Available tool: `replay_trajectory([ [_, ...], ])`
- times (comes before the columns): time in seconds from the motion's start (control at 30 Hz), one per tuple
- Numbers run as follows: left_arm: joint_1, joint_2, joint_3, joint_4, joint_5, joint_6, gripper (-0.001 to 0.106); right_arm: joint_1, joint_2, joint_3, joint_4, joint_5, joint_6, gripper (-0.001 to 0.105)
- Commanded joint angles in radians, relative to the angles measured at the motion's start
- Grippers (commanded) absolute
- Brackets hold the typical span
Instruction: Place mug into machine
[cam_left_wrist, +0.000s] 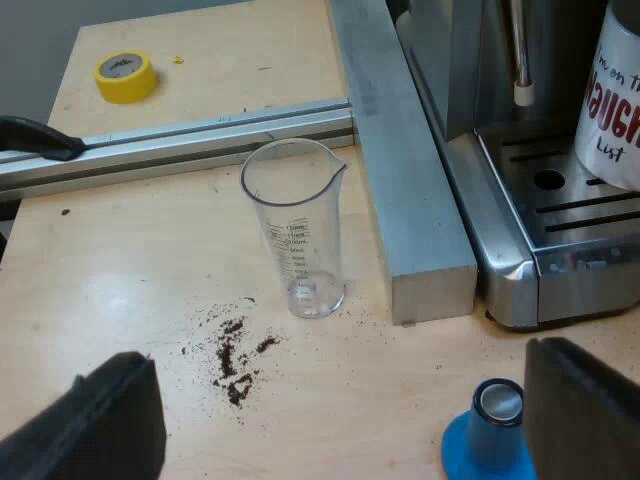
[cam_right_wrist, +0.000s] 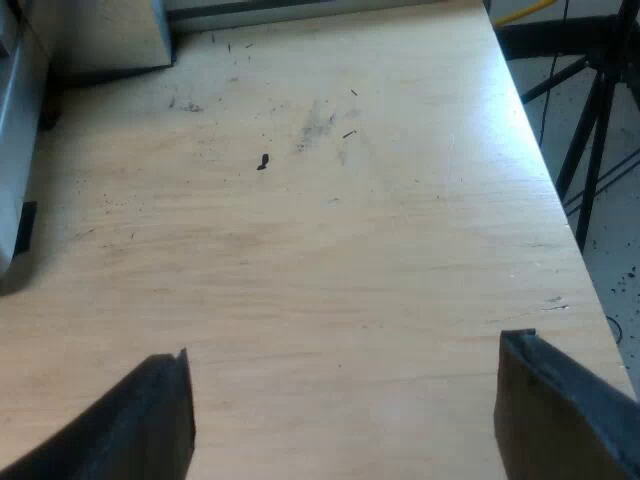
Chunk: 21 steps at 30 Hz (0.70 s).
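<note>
Sitting on the coffee machine's (cam_left_wrist: 455, 60) drip tray (cam_left_wrist: 580, 215), the mug (cam_left_wrist: 615, 110) looks placed. The left gripper (cam_left_wrist: 345, 365) and right gripper (cam_right_wrist: 345, 355) both hang wide open and empty over the table (cam_right_wrist: 330, 250). Any retreat should steer clear of the measuring glass (cam_left_wrist: 297, 230) and blue tamper (cam_left_wrist: 490, 435).

Wooden table (cam_left_wrist: 130, 270): espresso machine (cam_left_wrist: 575, 235), measuring glass (cam_left_wrist: 297, 230), tamper (cam_left_wrist: 490, 435), grounds (cam_left_wrist: 235, 355).

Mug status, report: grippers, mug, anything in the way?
Left gripper open, empty, near blue tamper. Right gripper open over table. Mug standing on machine's drip tray. Measuring glass upright, apart from machine.
</note>
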Motion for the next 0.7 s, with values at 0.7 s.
replay_trajectory([
  [0.7,0.001,-0.140,0.010,-0.032,0.004,0.005,0.075,-0.004,-0.046,-0.006,0.000,-0.005,-0.010,0.065],
])
